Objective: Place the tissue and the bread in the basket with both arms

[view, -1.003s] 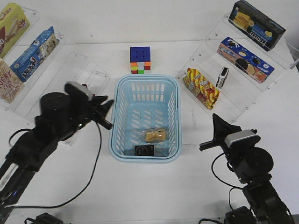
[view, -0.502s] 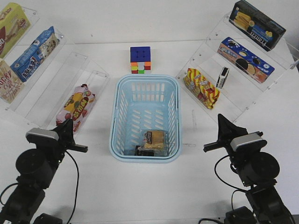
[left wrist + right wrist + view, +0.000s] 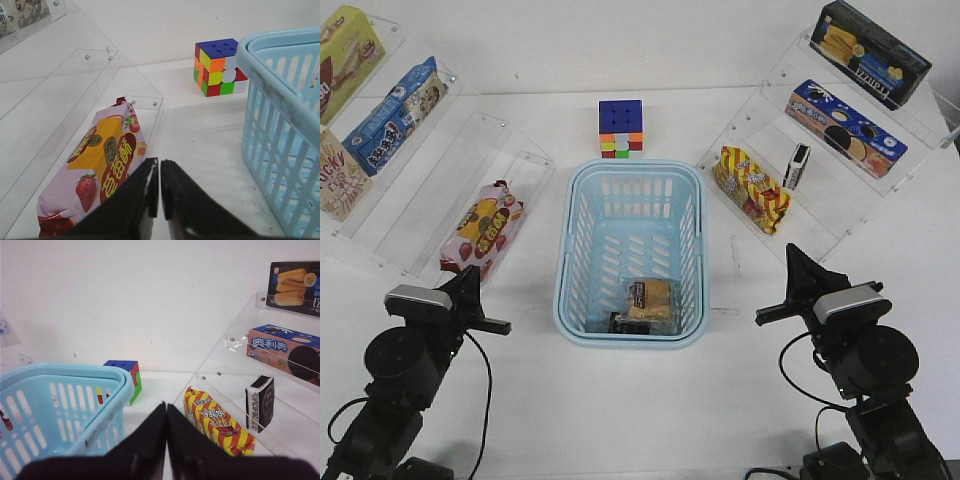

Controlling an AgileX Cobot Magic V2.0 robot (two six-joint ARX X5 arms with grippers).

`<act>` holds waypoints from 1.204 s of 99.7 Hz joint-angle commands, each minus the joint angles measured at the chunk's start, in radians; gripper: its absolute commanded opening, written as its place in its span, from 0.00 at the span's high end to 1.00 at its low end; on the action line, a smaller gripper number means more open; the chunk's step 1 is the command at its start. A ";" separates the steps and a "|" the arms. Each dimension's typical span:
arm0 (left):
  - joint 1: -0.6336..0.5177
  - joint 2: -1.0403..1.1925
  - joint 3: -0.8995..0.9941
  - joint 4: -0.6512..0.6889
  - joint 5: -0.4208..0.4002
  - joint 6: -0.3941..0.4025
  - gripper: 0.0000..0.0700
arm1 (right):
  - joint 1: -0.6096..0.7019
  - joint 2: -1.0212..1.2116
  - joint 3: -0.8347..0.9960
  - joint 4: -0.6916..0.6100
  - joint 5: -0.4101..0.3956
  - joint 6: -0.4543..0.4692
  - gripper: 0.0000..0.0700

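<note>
The light blue basket [image 3: 563, 262] stands mid-table and also shows in the left wrist view [image 3: 280, 95] and the right wrist view [image 3: 70, 374]. The bread [image 3: 653, 299], in a clear wrapper, lies inside at the basket's near end. The black tissue pack [image 3: 624, 322] lies partly under it against the near wall. My left gripper [image 3: 470, 276] is shut and empty, near-left of the basket, its fingertips [image 3: 154, 167] by a strawberry snack bag. My right gripper [image 3: 790, 256] is shut and empty, near-right of the basket, as the right wrist view [image 3: 166, 407] shows.
A strawberry snack bag [image 3: 481, 227] lies on the left clear shelf under snack boxes [image 3: 392, 113]. A colour cube [image 3: 621, 128] stands behind the basket. The right shelves hold a red-and-yellow snack bag [image 3: 751, 189], a second black-and-white pack [image 3: 800, 166] and biscuit boxes [image 3: 846, 128].
A second ago my left arm was raised beside the basket's left rim. It has pulled back and down to the near left. The bread has shifted and settled over the tissue.
</note>
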 commanded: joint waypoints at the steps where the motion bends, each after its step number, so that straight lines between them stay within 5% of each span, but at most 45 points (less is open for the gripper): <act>1: -0.002 -0.002 0.021 0.010 -0.002 -0.003 1.00 | 0.003 0.004 0.002 0.014 0.000 -0.008 1.00; 24: 0.019 -0.057 -0.015 0.014 -0.006 -0.001 1.00 | 0.003 0.004 0.002 0.014 0.000 -0.008 1.00; 46: 0.156 -0.311 -0.294 0.132 0.079 -0.053 1.00 | 0.003 0.004 0.002 0.014 0.000 -0.008 1.00; 76: 0.233 -0.561 -0.524 0.133 0.137 -0.053 1.00 | 0.003 0.004 0.002 0.014 0.000 -0.008 1.00; 120: 0.233 -0.632 -0.576 0.078 0.140 -0.050 1.00 | 0.003 0.004 0.002 0.016 0.000 -0.008 1.00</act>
